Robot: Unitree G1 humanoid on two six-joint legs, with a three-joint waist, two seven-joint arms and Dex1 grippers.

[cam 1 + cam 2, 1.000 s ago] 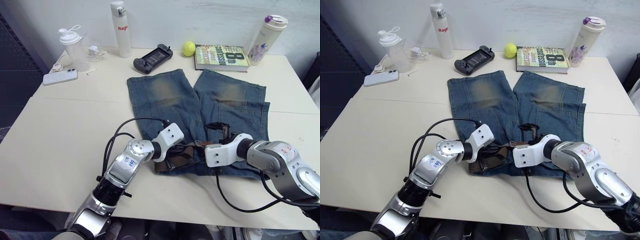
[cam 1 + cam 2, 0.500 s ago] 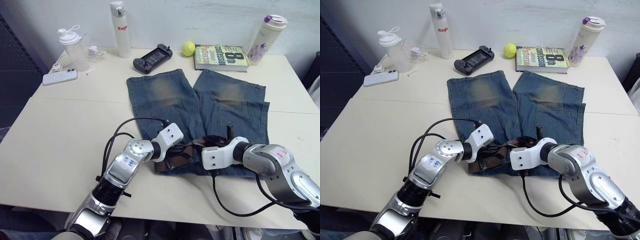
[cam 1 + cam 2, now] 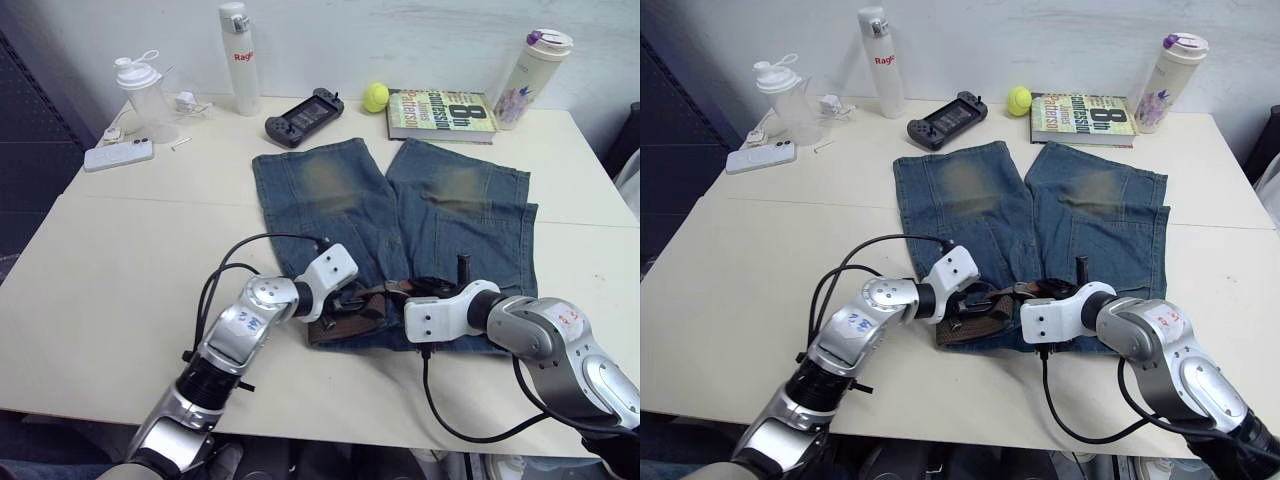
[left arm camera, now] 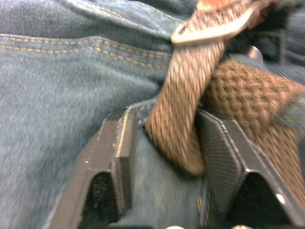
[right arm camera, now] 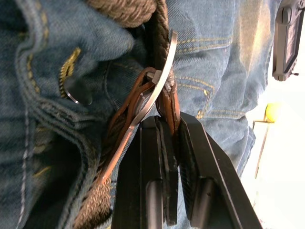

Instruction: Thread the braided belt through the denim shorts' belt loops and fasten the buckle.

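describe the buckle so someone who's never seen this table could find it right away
Start at the denim shorts spread mid-table and go to their near edge, the waistband, where the two grippers meet. There the braided belt lies bunched, and the buckle sits at the right gripper, which pinches the leather beside it. It is the only thin silver metal frame among brown weave and blue denim.

Brown braided belt (image 3: pixel 350 315) bunched at denim shorts' (image 3: pixel 400 215) waistband.

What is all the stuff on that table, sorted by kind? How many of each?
Drink bottles: 3 (clear shaker, white flask, floral tumbler)
Clothing: 2 (blue denim shorts, brown braided belt)
Electronics: 3 (white phone, black game controller, white charger with cable)
Books: 1
Yellow balls: 1
Total: 10
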